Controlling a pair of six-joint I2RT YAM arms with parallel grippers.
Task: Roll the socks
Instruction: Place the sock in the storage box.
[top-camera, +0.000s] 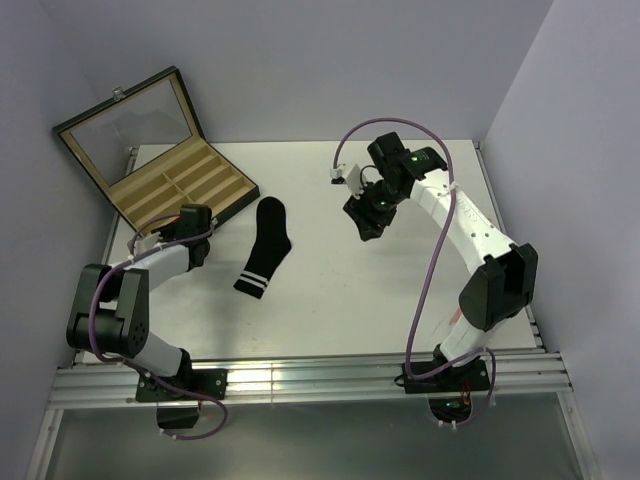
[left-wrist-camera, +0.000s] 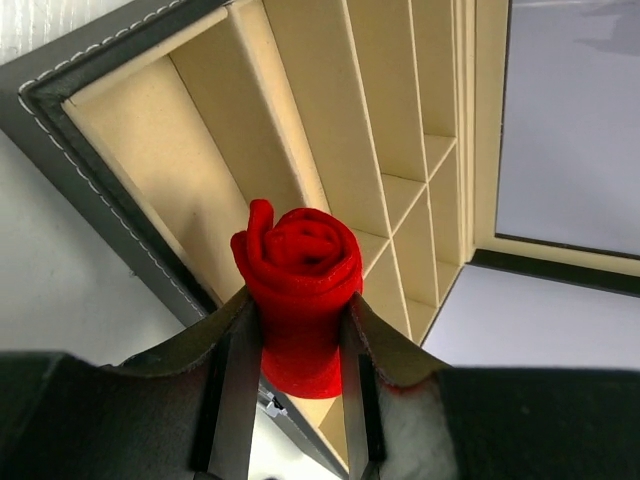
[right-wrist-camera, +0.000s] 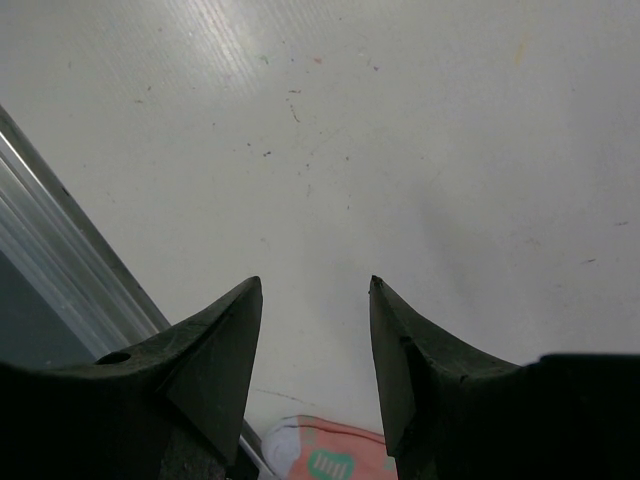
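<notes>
Fabric fills my left claw (left-wrist-camera: 300, 305): one red sock (left-wrist-camera: 300, 255), rolled tight and pinched, at the edge of one divided box (left-wrist-camera: 150, 130). My right claw (right-wrist-camera: 315, 290) hangs spread, gripping nothing, over the bench (top-camera: 380, 290). One black sock (top-camera: 265, 245) lies flat near the box.

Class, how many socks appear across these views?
3: black sock flat on the table; rolled red sock in the left gripper; pink sock beneath the right gripper.

1. Dark divided box (top-camera: 185, 190), upper left of the top view: beige compartments, glass lid (top-camera: 128, 125) propped open.
2. White tabletop (top-camera: 330, 310), faintly speckled.
3. Salmon-pink sock (right-wrist-camera: 325, 458) with a green patch, bottom edge of the right wrist view.
4. Aluminium rail (top-camera: 320, 380) along the tabletop's lower edge.
</notes>
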